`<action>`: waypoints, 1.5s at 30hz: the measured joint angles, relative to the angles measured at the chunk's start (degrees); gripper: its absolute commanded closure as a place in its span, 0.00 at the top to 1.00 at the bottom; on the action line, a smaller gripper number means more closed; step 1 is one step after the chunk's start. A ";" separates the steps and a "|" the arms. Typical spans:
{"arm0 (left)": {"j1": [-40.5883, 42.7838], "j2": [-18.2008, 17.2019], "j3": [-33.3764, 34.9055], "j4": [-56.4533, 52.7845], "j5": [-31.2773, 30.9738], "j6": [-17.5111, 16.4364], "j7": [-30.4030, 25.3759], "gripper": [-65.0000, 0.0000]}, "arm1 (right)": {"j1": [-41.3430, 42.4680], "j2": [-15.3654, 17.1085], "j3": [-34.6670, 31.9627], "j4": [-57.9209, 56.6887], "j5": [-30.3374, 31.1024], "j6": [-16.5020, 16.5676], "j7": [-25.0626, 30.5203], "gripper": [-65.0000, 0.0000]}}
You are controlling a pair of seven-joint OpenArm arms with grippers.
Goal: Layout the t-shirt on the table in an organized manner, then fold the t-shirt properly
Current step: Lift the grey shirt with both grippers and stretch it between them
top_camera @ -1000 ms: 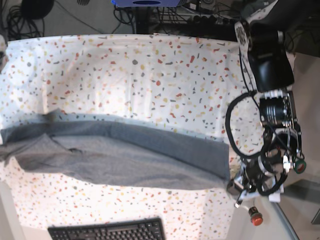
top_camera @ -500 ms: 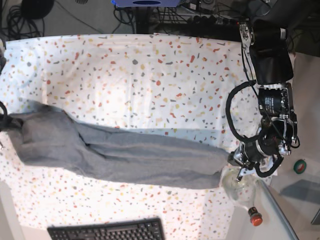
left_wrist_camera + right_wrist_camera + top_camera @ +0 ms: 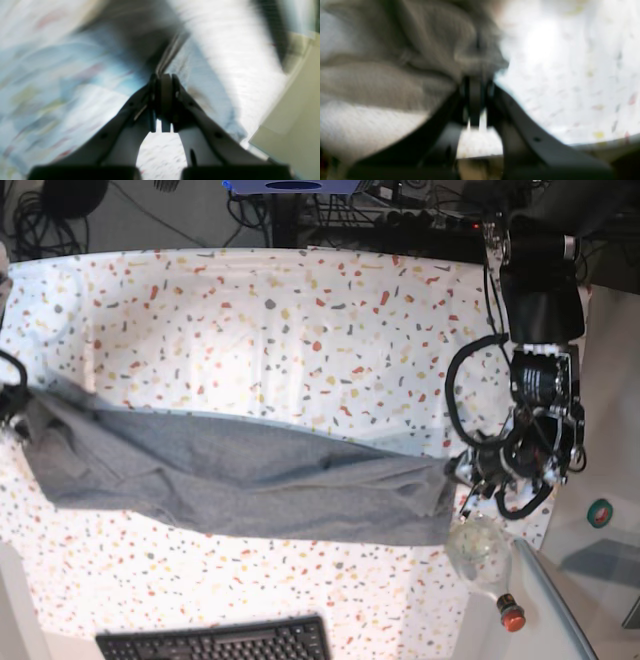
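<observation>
Across the middle of the table (image 3: 300,310) the t-shirt (image 3: 240,480) is stretching as one long grey band, its long axis running side to side in the base view and tilting slightly downward toward that view's right. One end is reaching the table's left edge, the other is ending near the right edge, and speckled cloth is showing above and below the band. The fabric is lying bunched into lengthwise folds rather than spread flat, and which end is the collar and which the hem cannot be told.

At the band's right end in the base view, the left gripper (image 3: 162,82) is pinching the shirt's edge, its jaws standing clenched on a thin fold of grey fabric, as the blurred left wrist view is showing. The left arm (image 3: 540,380) is hanging over the table's right side, with black cables looping beside it.

At the opposite end, the right gripper (image 3: 476,86) is gripping a thick bunch of grey knit, its jaws pressed close together on the cloth. In the base view this gripper is sitting at the far left border, barely visible. A black keyboard (image 3: 215,642) is lying at the table's near edge.
</observation>
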State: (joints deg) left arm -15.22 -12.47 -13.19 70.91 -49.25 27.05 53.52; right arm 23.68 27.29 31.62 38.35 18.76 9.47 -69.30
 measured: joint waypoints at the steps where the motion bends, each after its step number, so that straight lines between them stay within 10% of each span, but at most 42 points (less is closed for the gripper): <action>1: 0.48 -0.63 -1.38 1.57 0.61 0.02 -0.13 0.00 | -1.09 0.04 1.03 1.90 -0.87 -0.02 -0.96 0.00; 24: 9.55 -1.97 -4.76 15.87 -0.79 -0.87 -0.09 0.00 | -8.39 -3.63 8.31 27.91 1.60 0.44 -5.18 0.00; 45: -28.89 6.25 -5.07 7.37 -0.59 -0.70 -0.48 0.00 | 22.49 2.38 2.36 28.00 1.88 0.59 4.76 0.00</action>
State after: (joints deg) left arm -44.12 -6.22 -18.26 78.28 -49.84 26.35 53.04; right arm 46.17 29.67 33.98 66.35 20.64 10.07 -64.53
